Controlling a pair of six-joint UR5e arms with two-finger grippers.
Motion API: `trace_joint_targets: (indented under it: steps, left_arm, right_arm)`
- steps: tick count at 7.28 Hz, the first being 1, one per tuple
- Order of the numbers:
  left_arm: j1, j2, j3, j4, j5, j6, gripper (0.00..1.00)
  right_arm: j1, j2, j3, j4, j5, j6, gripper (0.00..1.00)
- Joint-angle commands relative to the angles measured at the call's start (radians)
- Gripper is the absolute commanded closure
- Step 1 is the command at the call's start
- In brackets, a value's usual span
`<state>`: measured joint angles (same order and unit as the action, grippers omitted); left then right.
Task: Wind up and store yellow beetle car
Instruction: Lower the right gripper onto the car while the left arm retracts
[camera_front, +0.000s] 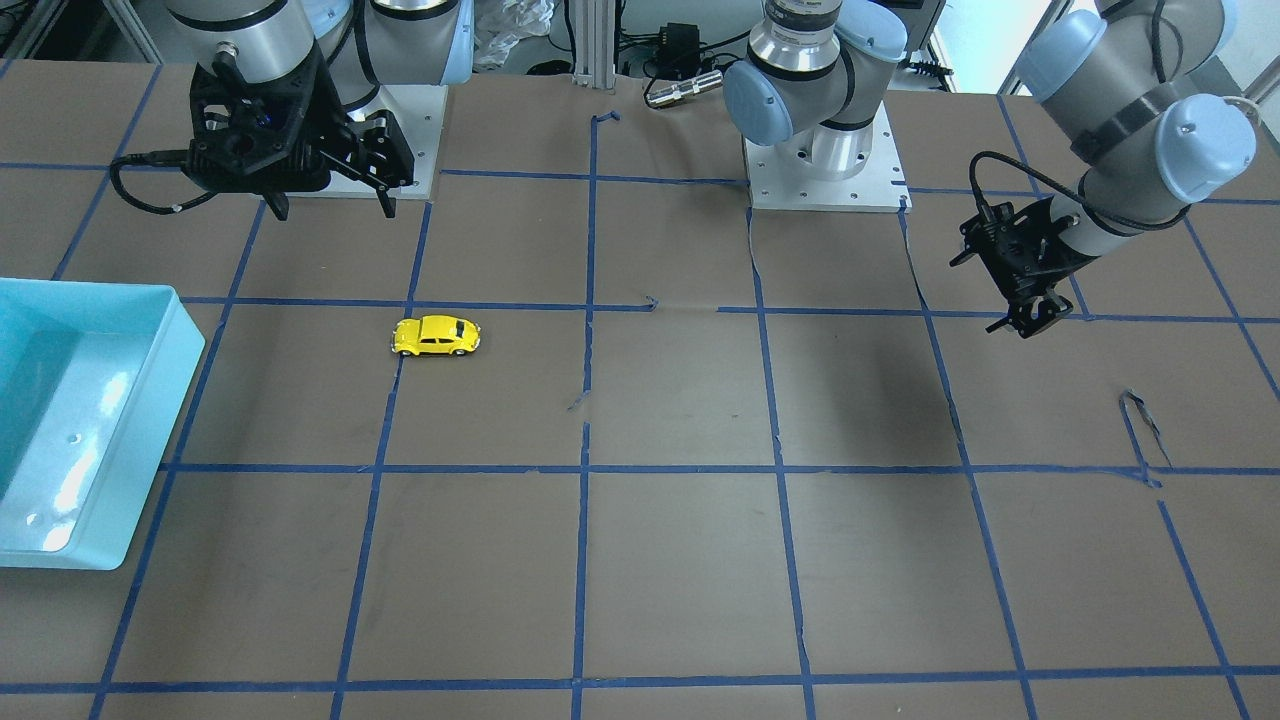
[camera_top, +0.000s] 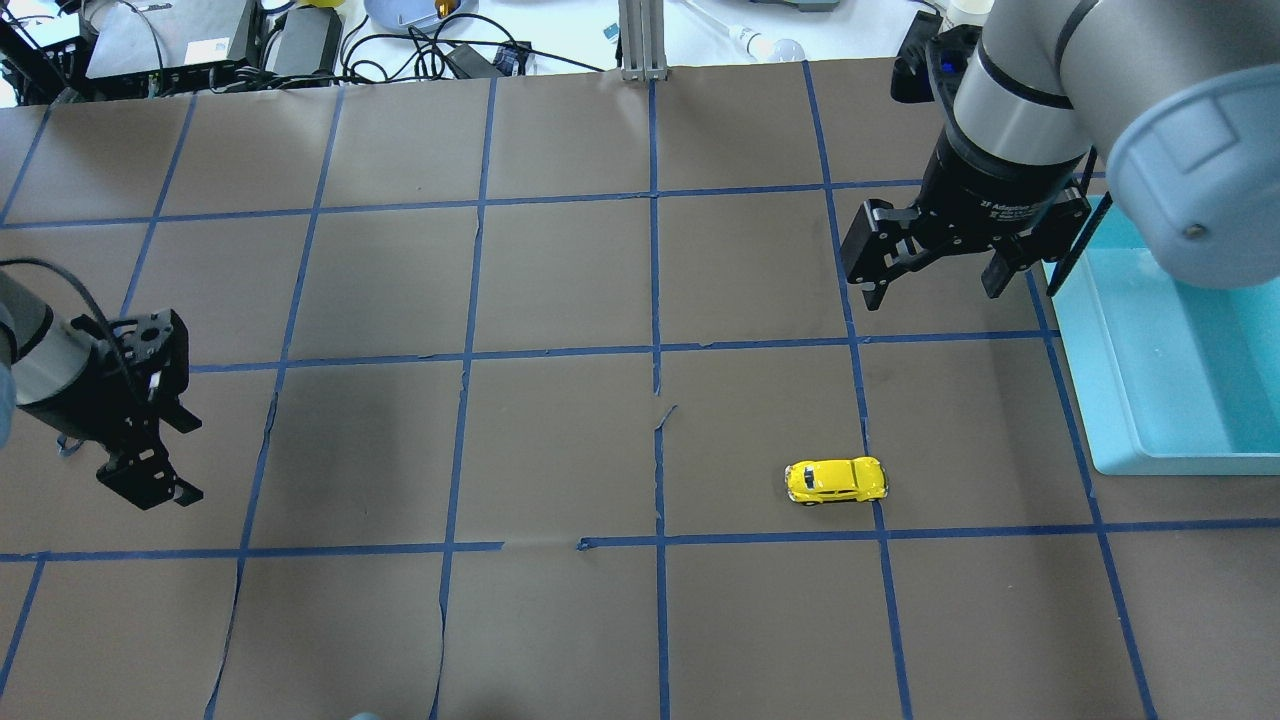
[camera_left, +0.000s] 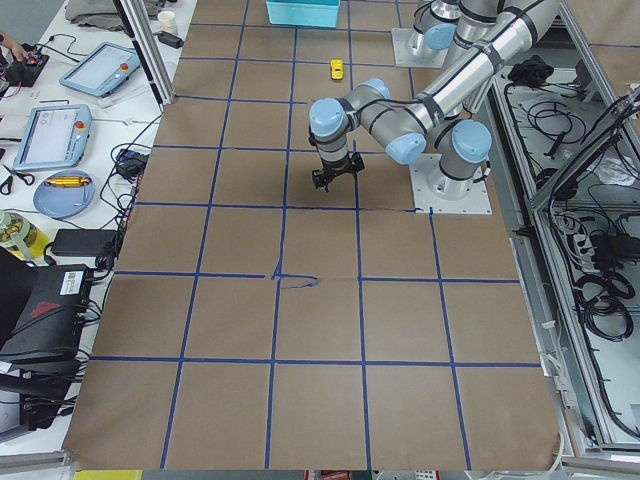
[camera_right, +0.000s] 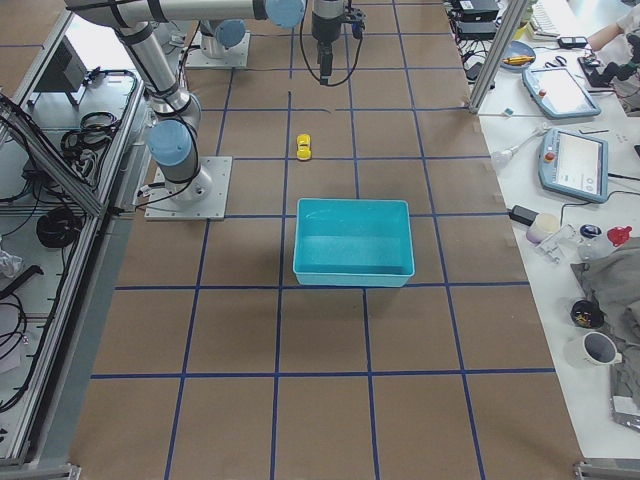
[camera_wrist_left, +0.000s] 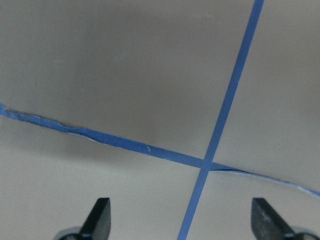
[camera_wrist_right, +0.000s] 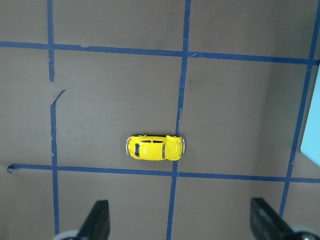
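left gripper (camera_top: 185, 460): fingers spread wide, empty, hanging above the table (camera_top: 560, 290), well apart from the car.
yellow beetle car (camera_top: 836, 481): on its wheels right of table centre, nose on a blue tape line (camera_top: 880, 560), untouched.
right gripper (camera_top: 935, 292): fingers spread wide, empty, raised, nearer to the car and just beside the bin.
teal bin (camera_top: 1180, 462): right edge of the table, looks empty.
risk 1: the glossy rounded body may squirt out of an off-centre pinch.
risk 2: nudged, the car may roll off.
risk 3: torn paper seams may snag the wheels on the pull-back.
risk 4: a wound car may shoot off on release.
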<state>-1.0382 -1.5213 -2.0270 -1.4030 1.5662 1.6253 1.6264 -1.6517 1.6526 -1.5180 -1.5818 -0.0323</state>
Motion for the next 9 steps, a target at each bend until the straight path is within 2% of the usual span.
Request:
trace_joint_targets:
  steps: [1, 2, 3, 4, 6, 7, 9]
  left_arm:
    - [-0.205, 0.018, 0.231, -0.250, -0.051, -0.475, 0.00]
    - [-0.285, 0.030, 0.285, -0.311, -0.052, -0.612, 0.00]
    - [-0.345, 0.044, 0.319, -0.315, -0.057, -0.845, 0.00]
    - [-0.414, 0.062, 0.346, -0.313, -0.057, -0.978, 0.00]
    - [-0.505, 0.069, 0.407, -0.309, -0.037, -1.282, 0.00]
    - [-0.548, 0.047, 0.431, -0.303, -0.046, -1.475, 0.00]
    - [-0.617, 0.043, 0.430, -0.287, -0.037, -1.582, 0.00]
  right_arm:
    - [0.000, 0.006, 0.009, 0.001, 0.003, -0.081, 0.00]
    - [0.003, 0.010, 0.031, -0.017, 0.008, -0.174, 0.00]
    - [-0.002, 0.009, 0.068, -0.080, -0.003, -0.331, 0.00]
    - [0.004, 0.009, 0.113, -0.100, 0.003, -0.451, 0.00]
    - [0.004, 0.012, 0.218, -0.177, 0.003, -0.698, 0.00]
    - [0.001, 0.010, 0.298, -0.264, 0.000, -0.845, 0.00]
    - [0.004, 0.010, 0.460, -0.400, 0.006, -0.989, 0.00]
